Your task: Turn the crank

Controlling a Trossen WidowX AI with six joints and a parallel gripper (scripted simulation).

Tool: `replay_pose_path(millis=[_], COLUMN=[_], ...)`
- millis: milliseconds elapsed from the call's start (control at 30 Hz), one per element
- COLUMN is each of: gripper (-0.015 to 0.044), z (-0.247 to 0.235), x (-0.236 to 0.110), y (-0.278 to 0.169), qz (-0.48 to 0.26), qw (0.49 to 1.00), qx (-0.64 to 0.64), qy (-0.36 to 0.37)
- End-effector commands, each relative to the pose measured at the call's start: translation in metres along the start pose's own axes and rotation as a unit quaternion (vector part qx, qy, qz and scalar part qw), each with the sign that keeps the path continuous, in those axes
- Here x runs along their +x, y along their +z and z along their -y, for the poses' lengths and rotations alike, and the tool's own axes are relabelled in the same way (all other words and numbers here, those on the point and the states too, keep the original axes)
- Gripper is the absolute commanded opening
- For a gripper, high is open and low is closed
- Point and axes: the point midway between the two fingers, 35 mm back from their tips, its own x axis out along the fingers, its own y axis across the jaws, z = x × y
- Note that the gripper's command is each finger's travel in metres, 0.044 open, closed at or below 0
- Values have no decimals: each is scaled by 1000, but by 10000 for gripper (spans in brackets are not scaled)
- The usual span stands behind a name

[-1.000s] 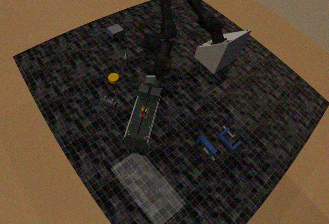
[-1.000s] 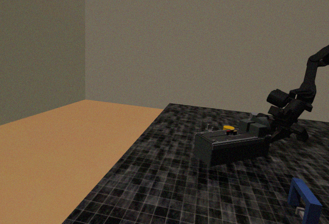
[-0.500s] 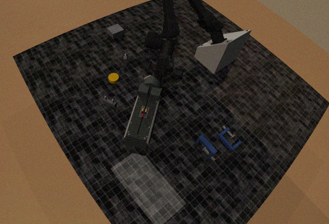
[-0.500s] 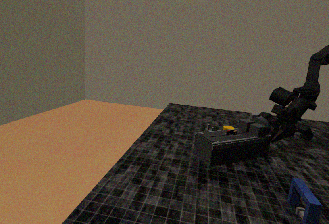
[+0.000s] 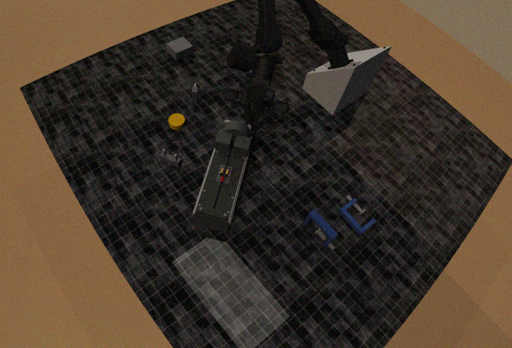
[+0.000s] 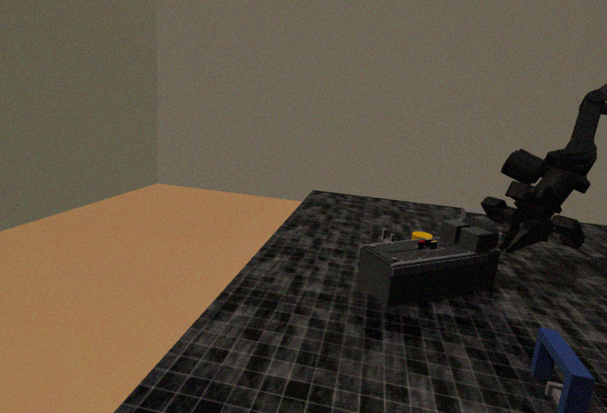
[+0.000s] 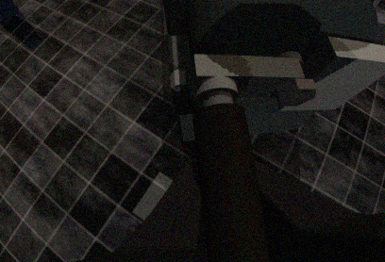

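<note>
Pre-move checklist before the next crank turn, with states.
1. Gripper shut on the crank handle: ok, handle sits at the fingertips in the wrist view.
2. Red pointer level with the brass zero marks: not ok, it sits just past them, toward the machine's far end.
3. Slide machine flat on the mat: ok.
4. Yellow puck out of the arm's sweep: ok, apart to the side.
5. Blue brackets away from the machine: ok.
6. Which crank direction closes the gap: cannot tell.
</note>
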Motion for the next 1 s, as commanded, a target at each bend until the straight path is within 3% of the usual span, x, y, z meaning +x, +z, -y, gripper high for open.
replay_pose_path(millis=[0,967], gripper=[0,0], z=[1,23], x=[-7,-20], y=[7,19], qz=[3,3], qw=[1000,1000], qx=[0,0], qy=[0,-1])
